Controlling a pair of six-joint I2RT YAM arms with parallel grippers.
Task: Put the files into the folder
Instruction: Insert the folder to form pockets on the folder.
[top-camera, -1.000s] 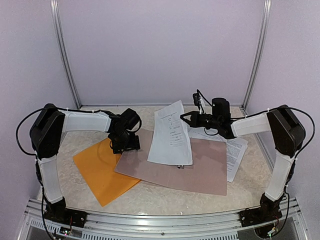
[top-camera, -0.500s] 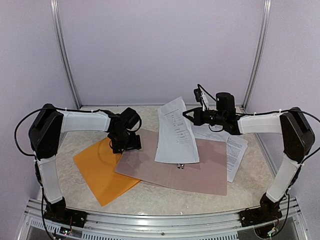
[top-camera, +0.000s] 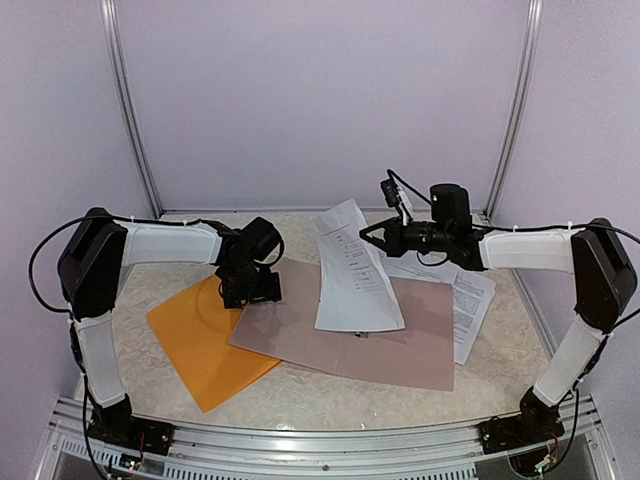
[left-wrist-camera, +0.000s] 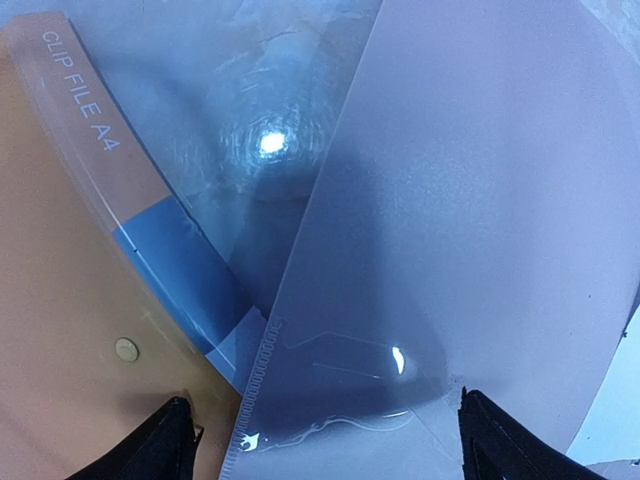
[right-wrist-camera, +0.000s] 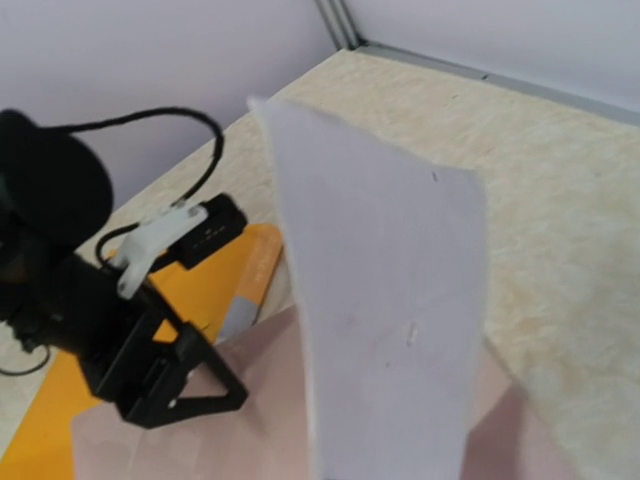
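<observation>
**Top external view**
- Beige speckled table: bears all items.
- Flat orange plastic folder: lies flat at the left, set at an angle, closed.
- Translucent grey-brown plastic folder: flat at centre, its left corner overlapping the orange folder's right edge.
- White printed paper sheet: raised at its far end and curved, with its near end resting on the grey-brown folder.
- Remaining white printed sheets: flat at the right, partly under the grey-brown folder and outside the orange one.
- Left gripper: pointing down where the orange folder's far edge meets the grey-brown one.
- Right gripper: at the raised sheet's far right edge, jaws closed and pinching it.

**Left wrist view**
- Black fingertips: at the two bottom corners, spread wide with nothing clamped.
- Orange folder: at left, its pale strip reading "CLIP FILE A4" and a small round snap stud below it.
- Grey-brown folder: its edge overlaps the orange one.

**Right wrist view**
- Own fingers: not visible.
- Paper sheet: stands upright close to the lens.
- Left gripper: beyond the sheet, over the two folders.
</observation>
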